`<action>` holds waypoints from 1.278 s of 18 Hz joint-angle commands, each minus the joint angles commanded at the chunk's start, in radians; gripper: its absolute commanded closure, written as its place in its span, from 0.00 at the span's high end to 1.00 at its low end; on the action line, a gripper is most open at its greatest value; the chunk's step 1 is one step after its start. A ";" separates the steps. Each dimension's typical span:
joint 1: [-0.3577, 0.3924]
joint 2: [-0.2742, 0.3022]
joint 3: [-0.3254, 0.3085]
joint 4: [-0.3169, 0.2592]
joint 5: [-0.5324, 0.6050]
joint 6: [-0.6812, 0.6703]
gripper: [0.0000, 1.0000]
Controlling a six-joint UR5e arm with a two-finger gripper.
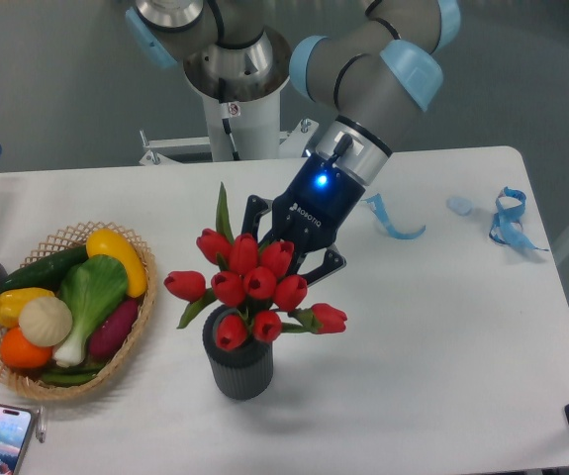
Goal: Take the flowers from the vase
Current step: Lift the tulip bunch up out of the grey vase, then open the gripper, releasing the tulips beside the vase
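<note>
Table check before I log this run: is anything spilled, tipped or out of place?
Nothing spilled or tipped. The vase stands upright, and the flowers lean to the right, held by the gripper. The only stray bits are blue strips lying loose near the table's far right edge.

Soft, even room light falls from above, bright enough that the white table (442,336) looks almost flat, with only faint shadows under the vase (238,368) and the basket (27,381). A blue lamp glows on the gripper (286,259) just above the fingers. Everything is sharp, without glare or blur.
</note>
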 joint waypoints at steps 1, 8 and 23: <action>0.002 0.006 0.002 0.000 -0.011 -0.011 0.40; 0.043 0.015 0.031 0.000 -0.094 -0.086 0.40; 0.077 0.012 0.150 -0.002 -0.107 -0.250 0.40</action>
